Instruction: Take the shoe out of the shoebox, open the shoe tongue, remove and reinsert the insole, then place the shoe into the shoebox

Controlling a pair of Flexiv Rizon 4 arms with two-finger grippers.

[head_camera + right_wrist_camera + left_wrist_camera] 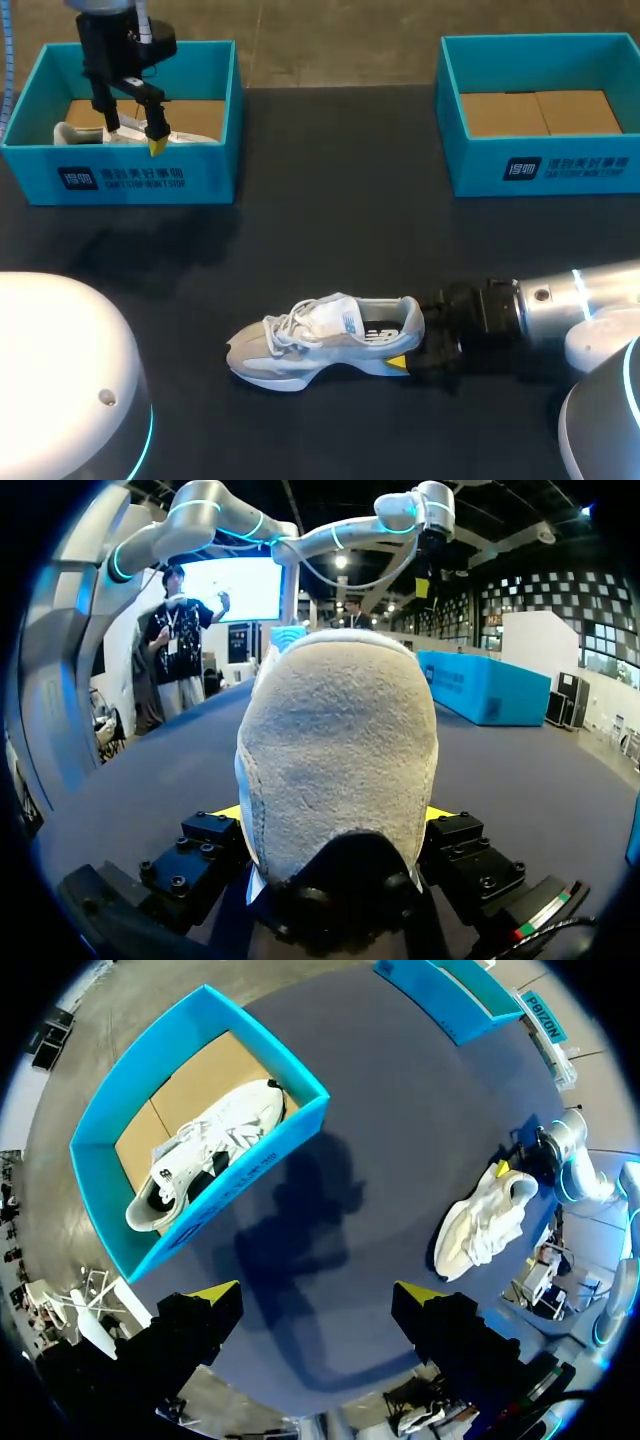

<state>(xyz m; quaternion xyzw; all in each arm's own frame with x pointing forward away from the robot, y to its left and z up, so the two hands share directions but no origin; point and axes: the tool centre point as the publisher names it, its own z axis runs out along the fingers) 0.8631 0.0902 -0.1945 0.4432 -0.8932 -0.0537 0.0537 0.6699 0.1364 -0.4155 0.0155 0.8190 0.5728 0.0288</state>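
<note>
A grey and white shoe (320, 338) lies on its sole on the dark table, toe to the left. My right gripper (405, 345) is at its heel. In the right wrist view the heel (335, 750) fills the gap and both fingers press its sides, so the right gripper (330, 815) is shut on the shoe. A second white shoe (85, 132) lies in the left teal shoebox (120, 180). My left gripper (133, 128) hangs open above the table in front of that box, holding nothing. From the left wrist view, the left gripper (318, 1295) looks down on the boxed shoe (215, 1140) and the table shoe (485, 1225).
A second teal shoebox (540, 165) stands at the back right, showing only its cardboard floor. Dark tabletop (330, 220) lies between the two boxes and the shoe. White rounded robot housings (60, 380) sit at both near corners.
</note>
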